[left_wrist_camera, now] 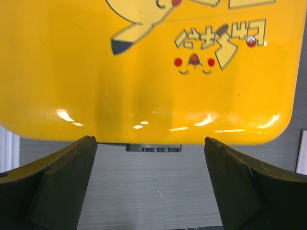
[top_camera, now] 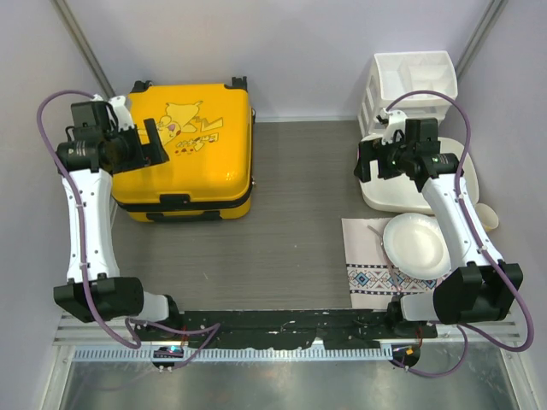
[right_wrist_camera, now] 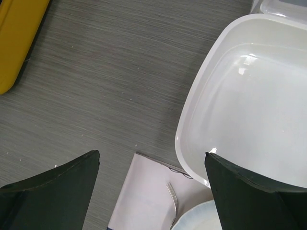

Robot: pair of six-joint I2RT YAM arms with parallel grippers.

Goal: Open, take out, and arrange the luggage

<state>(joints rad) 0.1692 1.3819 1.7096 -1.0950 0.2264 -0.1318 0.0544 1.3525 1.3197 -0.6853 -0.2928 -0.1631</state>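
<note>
Luggage (top_camera: 205, 171) under left hand (top_camera: 161, 142), basin (right_wrist_camera: 249, 96) apart

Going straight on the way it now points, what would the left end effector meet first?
The left end effector would most likely meet the closed yellow suitcase first; its shell fills the wrist view beyond the open fingers, though depth is unclear.

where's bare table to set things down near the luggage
The widest bare stretch of table lies between the luggage and the white basin. Another runs between the luggage and the left arm's base. Crowded on the right: basin, organizer, placemat, plate.
</note>
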